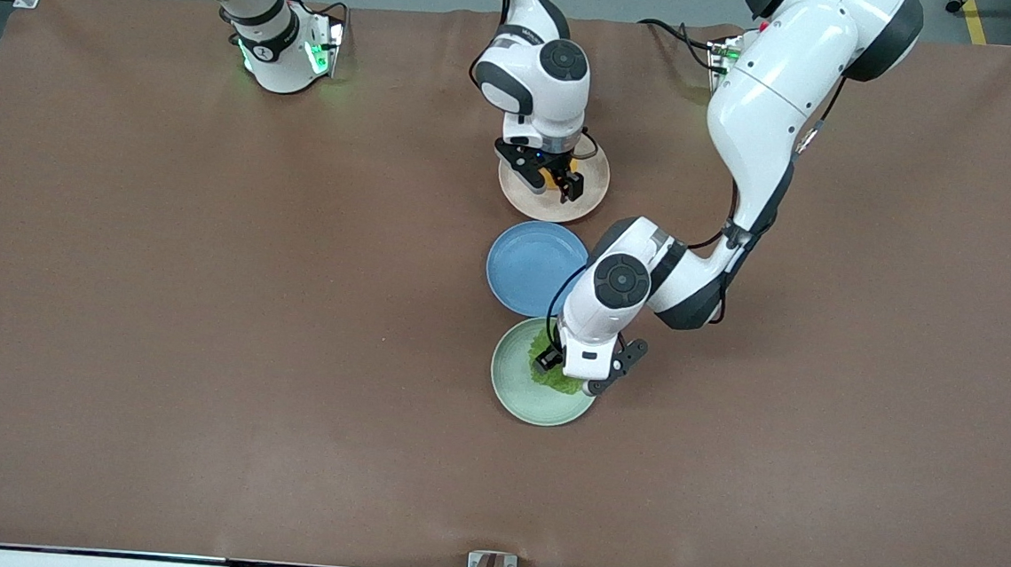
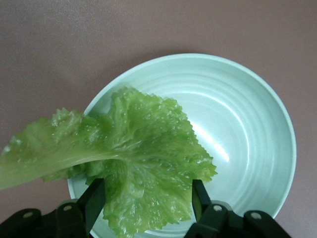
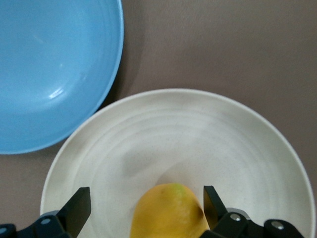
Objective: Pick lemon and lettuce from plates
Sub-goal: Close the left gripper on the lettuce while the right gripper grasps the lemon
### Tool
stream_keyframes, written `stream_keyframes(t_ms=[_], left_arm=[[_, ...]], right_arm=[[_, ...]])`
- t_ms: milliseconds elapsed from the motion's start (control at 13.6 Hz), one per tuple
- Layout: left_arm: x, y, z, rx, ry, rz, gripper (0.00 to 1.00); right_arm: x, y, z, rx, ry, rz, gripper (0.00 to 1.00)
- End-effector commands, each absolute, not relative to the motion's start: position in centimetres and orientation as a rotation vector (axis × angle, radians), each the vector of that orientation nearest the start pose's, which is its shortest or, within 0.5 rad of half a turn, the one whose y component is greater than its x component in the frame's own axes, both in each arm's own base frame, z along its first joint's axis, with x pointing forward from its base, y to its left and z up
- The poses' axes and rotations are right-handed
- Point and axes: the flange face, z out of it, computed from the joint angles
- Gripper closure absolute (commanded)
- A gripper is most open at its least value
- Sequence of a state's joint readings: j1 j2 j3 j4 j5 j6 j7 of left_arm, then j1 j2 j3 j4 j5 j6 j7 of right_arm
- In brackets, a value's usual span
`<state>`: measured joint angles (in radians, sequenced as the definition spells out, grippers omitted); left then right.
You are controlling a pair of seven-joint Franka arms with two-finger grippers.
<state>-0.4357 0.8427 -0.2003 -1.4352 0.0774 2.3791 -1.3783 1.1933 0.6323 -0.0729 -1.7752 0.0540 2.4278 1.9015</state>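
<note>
Front view: the right gripper (image 1: 555, 180) is down over the beige plate (image 1: 591, 185), farthest from the camera of the three plates, with the lemon (image 1: 555, 178) showing orange between its fingers; the left gripper (image 1: 572, 370) is low over the green plate (image 1: 523, 393), nearest the camera, at the lettuce (image 1: 554, 372) lying on the part of the plate toward the left arm's end; the blue plate (image 1: 532, 263) sits between the two, bare. Left wrist view: the lettuce (image 2: 133, 153) lies across the rim of the green plate (image 2: 247, 124), one lobe hanging out over the table (image 2: 148, 29), and the fingers (image 2: 94, 201) stand apart either side of the leaf's broad end, not pinching it. Right wrist view: the lemon (image 3: 171, 210) rests on the beige plate (image 3: 198, 134), fingers (image 3: 77, 206) spread wide on both sides, gaps visible, no contact; the blue plate (image 3: 54, 64) is just beside. Step looks like pre-grasp on both arms, nothing lifted yet. Next move probably calls for closing both, squarely on the lemon's middle so it doesn't squirt out, gently on the floppy leaf, then lifting straight up
</note>
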Motion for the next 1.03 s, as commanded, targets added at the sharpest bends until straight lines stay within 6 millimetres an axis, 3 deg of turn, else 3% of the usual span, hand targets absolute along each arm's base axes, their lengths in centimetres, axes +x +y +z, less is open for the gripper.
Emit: stream_keyframes(t_ms=[0, 441, 661, 808, 955], left_arm=[[60.5, -41.4, 20.4, -3.05, -1.188, -0.003, 0.21], [59.9, -41.4, 19.4, -3.047, -1.155, 0.014, 0.3], [59.9, -41.3, 19.3, -3.046, -1.156, 0.017, 0.44], [59.9, -41.3, 19.2, -3.045, -1.154, 0.017, 0.47], [59.8, -41.4, 19.2, -3.046, -1.153, 0.019, 0.54]], right_arm=[[28.0, 60.8, 20.0, -2.866, 1.24, -0.045, 0.0], [25.1, 62.0, 20.2, -2.889, 1.23, -0.037, 0.0], [24.8, 62.2, 20.4, -2.903, 1.216, -0.04, 0.09], [25.1, 62.0, 20.4, -2.908, 1.206, -0.044, 0.18], [25.2, 62.0, 20.4, -2.916, 1.183, -0.067, 0.19]])
